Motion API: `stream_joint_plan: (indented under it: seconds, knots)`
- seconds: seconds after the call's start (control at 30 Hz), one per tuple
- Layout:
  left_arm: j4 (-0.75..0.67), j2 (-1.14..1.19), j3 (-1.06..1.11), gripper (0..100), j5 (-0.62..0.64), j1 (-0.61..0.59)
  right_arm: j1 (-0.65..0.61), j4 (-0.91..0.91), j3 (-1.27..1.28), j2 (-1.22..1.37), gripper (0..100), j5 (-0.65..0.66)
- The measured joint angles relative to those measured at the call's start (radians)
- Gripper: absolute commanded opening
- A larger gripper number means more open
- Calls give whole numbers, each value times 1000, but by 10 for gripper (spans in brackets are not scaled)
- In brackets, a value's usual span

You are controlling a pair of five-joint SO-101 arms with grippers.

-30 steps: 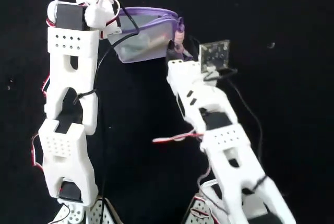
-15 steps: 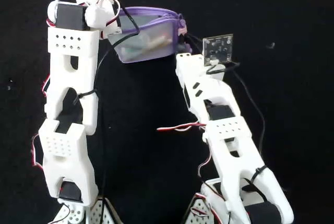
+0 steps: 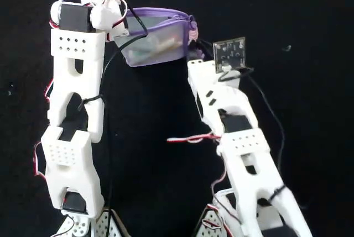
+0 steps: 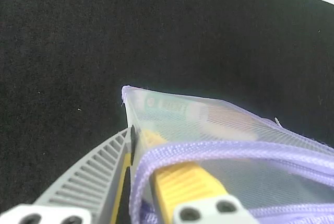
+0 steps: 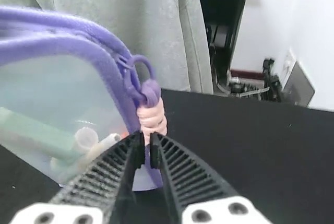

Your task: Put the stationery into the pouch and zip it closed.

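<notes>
Right gripper (image 5: pixel 145 138) closed near pull (image 5: pixel 151 117), shifted slightly right at end of pouch (image 3: pixel 155 46). Left gripper (image 4: pixel 141 148) pinching left corner. Zip (image 5: pixel 62 31) seemingly open.

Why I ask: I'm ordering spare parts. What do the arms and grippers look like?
The left arm and right arm are white plastic segments with black servos and red, white and black cables. The left gripper pairs a grey ribbed finger with a yellow one; the right gripper has black ribbed fingers on white mounts.

Clear purple-trimmed pouch (image 3: pixel 152 46), stationery (image 5: pixel 31 125) inside, zip (image 5: pixel 136 75) seemingly open
</notes>
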Motion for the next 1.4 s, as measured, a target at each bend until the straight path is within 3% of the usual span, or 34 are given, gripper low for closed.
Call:
stream_joint_plan:
  seconds: [0.13,0.37,0.67,0.83,1.03,1.2,1.4]
  knots:
    - [0,0,0,30,0,0,-14,8,38,-89,191,17]
    - [0,0,0,30,0,0,-43,-14,-21,11,162,26]
    - [0,0,0,30,3,0,-63,-20,-215,301,161,172]
    - [0,0,0,30,5,-2,-63,-23,-259,350,18,239]
    - [0,0,0,30,5,-2,-12,-21,-261,350,11,244]
    - [0,0,0,32,2,-2,-2,43,-209,229,11,244]
    - [0,0,0,33,2,-2,-25,273,-157,-83,11,247]
